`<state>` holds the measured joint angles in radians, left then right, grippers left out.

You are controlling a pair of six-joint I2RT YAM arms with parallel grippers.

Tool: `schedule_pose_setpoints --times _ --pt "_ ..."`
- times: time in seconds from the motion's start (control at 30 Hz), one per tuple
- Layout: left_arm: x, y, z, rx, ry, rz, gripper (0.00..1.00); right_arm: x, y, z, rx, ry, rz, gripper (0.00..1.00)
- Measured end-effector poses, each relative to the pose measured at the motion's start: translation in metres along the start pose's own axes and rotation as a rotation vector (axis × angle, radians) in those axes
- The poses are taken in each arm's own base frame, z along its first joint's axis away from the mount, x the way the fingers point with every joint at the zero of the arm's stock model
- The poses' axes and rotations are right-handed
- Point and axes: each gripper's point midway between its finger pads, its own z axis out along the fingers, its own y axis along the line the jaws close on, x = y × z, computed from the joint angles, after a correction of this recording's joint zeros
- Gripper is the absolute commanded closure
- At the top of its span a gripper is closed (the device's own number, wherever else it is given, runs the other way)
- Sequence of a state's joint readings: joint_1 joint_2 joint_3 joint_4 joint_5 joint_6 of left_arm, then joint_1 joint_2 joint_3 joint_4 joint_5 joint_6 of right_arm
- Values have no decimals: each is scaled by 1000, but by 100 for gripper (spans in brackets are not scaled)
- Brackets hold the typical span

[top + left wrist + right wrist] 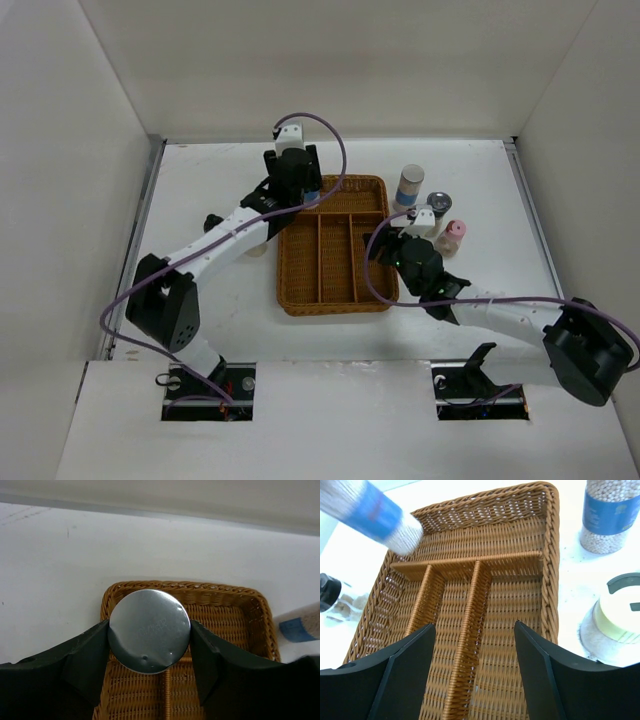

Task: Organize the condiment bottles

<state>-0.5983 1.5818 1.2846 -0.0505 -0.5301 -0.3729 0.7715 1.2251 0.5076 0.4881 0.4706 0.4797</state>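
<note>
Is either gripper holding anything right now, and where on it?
The left gripper holds a blue-banded bottle by its silver cap, a finger on each side. The right gripper is open and empty.

The tray [551, 580] is woven wicker, rough and matt brown. The silver-capped bottle [149, 630] has a lid like smooth, glossy metal with tiny dents. The fingers [82, 665] beside it look like matt black plastic.

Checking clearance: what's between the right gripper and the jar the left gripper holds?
Just the wicker tray, its compartments empty, between the right gripper and the jar; right wrist view.
</note>
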Motion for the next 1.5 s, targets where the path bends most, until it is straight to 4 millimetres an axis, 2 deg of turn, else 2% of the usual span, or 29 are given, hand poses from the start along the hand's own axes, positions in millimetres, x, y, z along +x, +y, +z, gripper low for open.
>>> schedule_pose_setpoints --times 0.1,0.47,0.67,0.77,0.83,0.97,1.17,1.27,1.4,1.47,1.5 --pt "20 2 12 -18 39 26 63 -2 0 0 1 -4 3 29" --pt "34 6 31 -42 44 34 61 -2 0 0 0 -3 9 29" --pt "66 11 49 -67 97 73 54 -1 0 0 -4 -1 10 29" --pt "66 10 57 -74 80 75 46 -1 0 0 -4 -1 10 29" --pt "65 10 58 -74 77 76 34 -2 0 0 -3 -2 11 28" --pt "62 11 59 -76 64 72 19 -2 0 0 -3 -2 11 25" --pt "58 11 60 -81 48 64 8 -3 -2 1 3 -4 15 24" --pt "51 11 55 -76 32 55 6 -3 -2 1 3 -4 15 37" --pt "31 15 34 -54 -23 15 9 -3 -2 1 2 -4 11 69" --pt "13 18 16 -36 -70 -18 17 -3 -2 1 1 -3 8 80" --pt "4 21 5 -26 -98 -38 26 -2 -2 1 1 -2 5 84"
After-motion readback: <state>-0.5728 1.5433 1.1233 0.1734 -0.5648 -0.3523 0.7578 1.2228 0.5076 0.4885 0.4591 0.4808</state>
